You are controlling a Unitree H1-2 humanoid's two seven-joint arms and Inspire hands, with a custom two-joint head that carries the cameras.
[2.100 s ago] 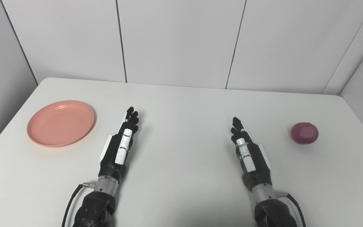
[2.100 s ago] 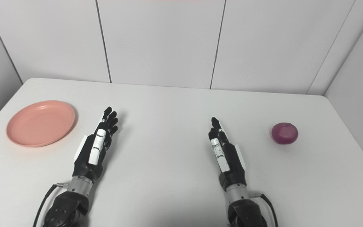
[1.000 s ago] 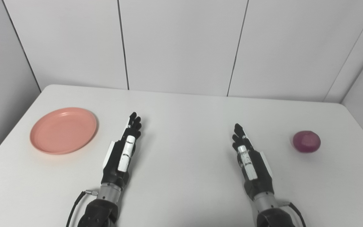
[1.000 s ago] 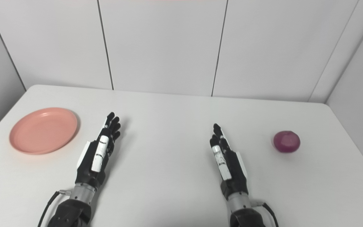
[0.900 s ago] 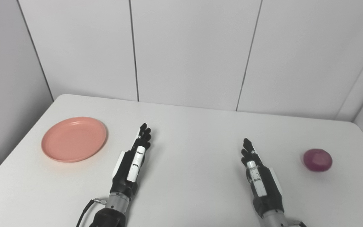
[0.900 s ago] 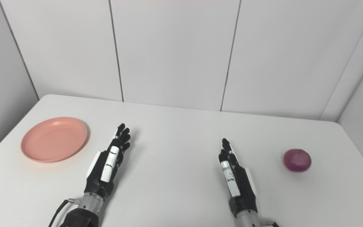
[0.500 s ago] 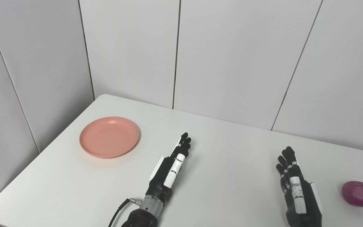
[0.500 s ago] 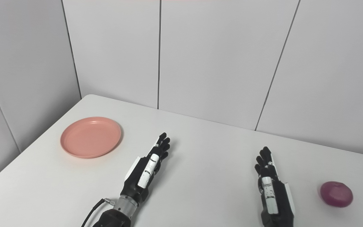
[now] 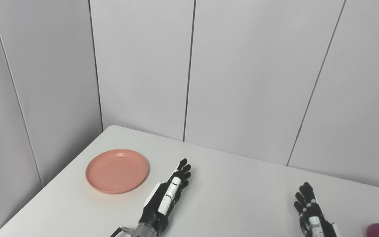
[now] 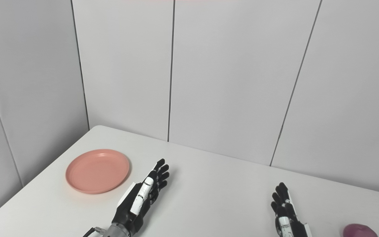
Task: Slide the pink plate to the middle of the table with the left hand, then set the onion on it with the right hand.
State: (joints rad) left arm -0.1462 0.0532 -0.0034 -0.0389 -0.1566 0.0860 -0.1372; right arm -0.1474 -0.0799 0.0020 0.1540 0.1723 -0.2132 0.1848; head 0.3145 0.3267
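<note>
Left hand flat, fingers spread, empty, beside round shallow pink plate

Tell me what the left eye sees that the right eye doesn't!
Only the left eye view shows more gray side wall left of the table. Only the right eye view shows more of the onion and a sliver of wall at the far right. Both show the pink plate, the open left hand, the open right hand and the white table.

- Pink plate, left of centre: smooth, matt plastic.
- Table: smooth, matt white.
- Left hand: black and white plastic.
- Onion, lower right: slightly shiny purple skin.
</note>
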